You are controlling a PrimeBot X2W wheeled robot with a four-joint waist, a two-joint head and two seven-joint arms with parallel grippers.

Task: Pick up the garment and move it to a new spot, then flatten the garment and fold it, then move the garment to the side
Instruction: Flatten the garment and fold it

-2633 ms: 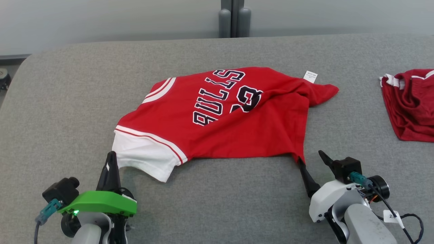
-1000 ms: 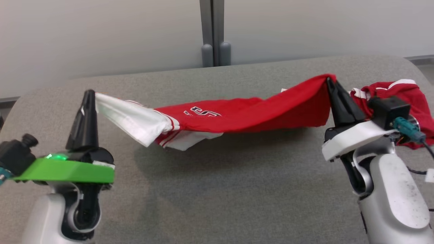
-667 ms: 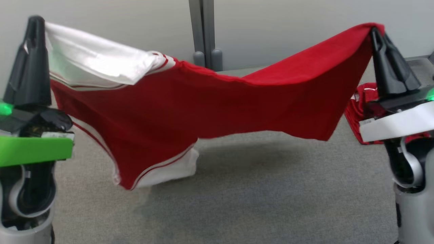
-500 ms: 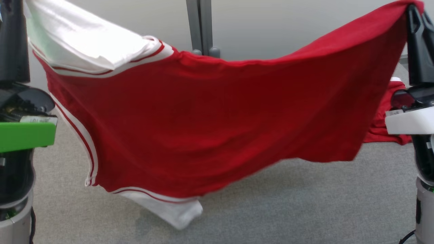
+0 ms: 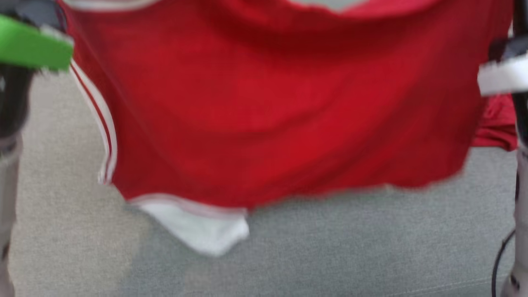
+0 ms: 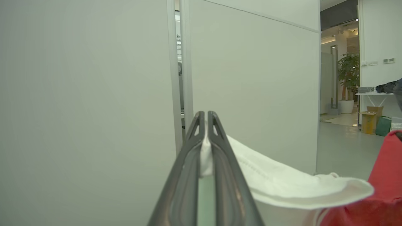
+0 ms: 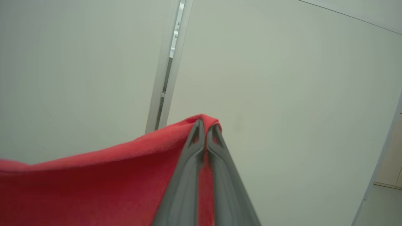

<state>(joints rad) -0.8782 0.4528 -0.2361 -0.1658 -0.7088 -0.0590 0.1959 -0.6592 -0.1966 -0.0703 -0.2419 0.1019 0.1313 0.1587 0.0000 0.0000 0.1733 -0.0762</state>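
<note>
The red jersey [image 5: 280,107] with white sleeves hangs spread in the air across the head view, its lower white sleeve [image 5: 198,225] dangling just above the grey table [image 5: 330,255]. In the left wrist view my left gripper [image 6: 206,117] is shut on the jersey's white sleeve [image 6: 282,185]. The right wrist view has my right gripper [image 7: 205,125] shut on a red corner of the jersey [image 7: 94,185]. Both fingertips lie above the head view's top edge, where the green left wrist housing [image 5: 33,47] and the white right wrist housing [image 5: 501,78] flank the cloth.
A second red garment [image 5: 495,128] lies on the table at the right, behind the hanging jersey. Pale partition walls [image 6: 251,78] stand beyond the table. A black cable [image 5: 499,260] hangs by my right arm.
Both grippers took the jersey's near corners off the table and raised it high, spreading it. Since half a second ago the arms rose further and the cloth swung, blurred.
</note>
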